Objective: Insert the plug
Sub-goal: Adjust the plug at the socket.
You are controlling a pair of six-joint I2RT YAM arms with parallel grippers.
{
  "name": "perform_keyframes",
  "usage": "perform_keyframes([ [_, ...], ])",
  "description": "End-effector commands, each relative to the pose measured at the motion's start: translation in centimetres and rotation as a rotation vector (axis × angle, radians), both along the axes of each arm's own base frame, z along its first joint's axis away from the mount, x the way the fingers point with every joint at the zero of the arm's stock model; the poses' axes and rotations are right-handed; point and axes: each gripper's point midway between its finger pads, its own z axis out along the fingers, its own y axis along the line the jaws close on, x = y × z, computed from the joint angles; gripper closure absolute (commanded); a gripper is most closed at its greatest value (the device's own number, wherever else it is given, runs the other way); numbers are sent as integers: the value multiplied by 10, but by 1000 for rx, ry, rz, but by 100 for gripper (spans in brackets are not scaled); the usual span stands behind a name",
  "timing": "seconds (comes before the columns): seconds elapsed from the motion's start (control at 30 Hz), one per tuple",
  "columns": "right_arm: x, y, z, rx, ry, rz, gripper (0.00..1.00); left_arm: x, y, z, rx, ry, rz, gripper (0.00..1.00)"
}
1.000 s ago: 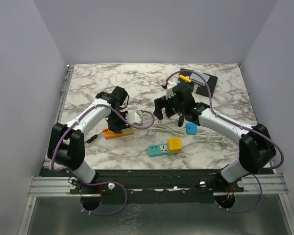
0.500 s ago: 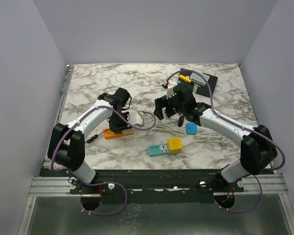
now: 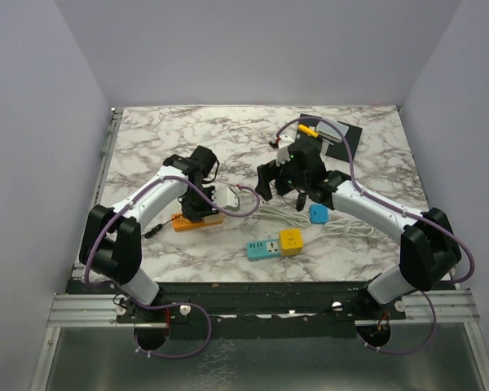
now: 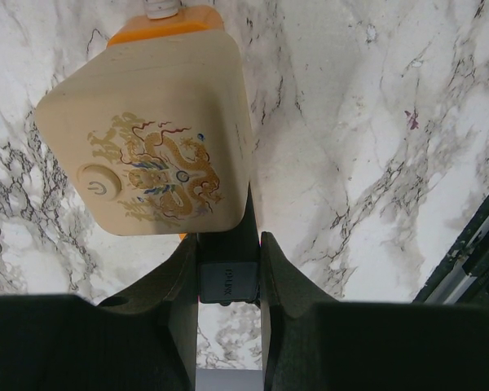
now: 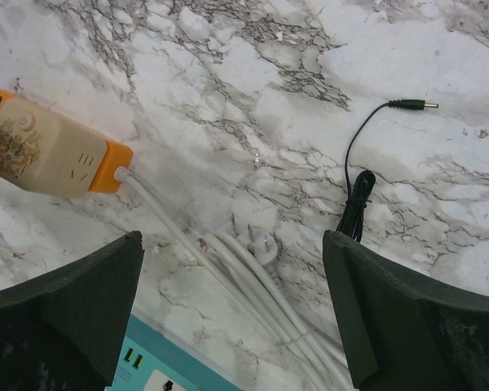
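A cream and orange power strip (image 3: 200,220) lies on the marble table, with a dragon print on its cream top (image 4: 151,142). It also shows in the right wrist view (image 5: 45,151). My left gripper (image 3: 198,205) is shut on a black plug (image 4: 226,273) and holds it right against the strip's near edge. Whether the plug's prongs are in a socket is hidden. My right gripper (image 3: 297,186) is open and empty. It hovers above a white cable bundle with a white plug (image 5: 261,242).
A teal and yellow power strip (image 3: 275,243) lies toward the front, and a small blue adapter (image 3: 318,213) sits beside the white cables. A black cable with a barrel jack (image 5: 354,204) lies right of the white plug. A black mat (image 3: 346,137) is at the back right.
Both arms have barely shifted. The left gripper still holds the black plug at the cream strip, and the right gripper stays open over the white cables.
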Motion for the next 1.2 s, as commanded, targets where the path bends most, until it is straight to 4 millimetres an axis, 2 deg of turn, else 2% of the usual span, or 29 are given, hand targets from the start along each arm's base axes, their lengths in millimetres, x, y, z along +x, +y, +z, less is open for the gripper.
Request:
perform_keyframes([
  [0.0,-3,1,10,19,-7,19,4,3,4,-33,40,59,-51,100],
  [0.23,-3,0,9,7,-7,16,4,-11,13,-42,28,134,-44,100],
  [0.77,-4,0,3,-5,13,22,5,-13,4,-64,-7,185,-62,100],
  [1.03,-5,0,-4,-11,32,29,5,-26,11,-75,27,225,-72,100],
  [1.17,-5,1,-5,-12,36,31,5,-27,2,-77,15,231,-76,100],
])
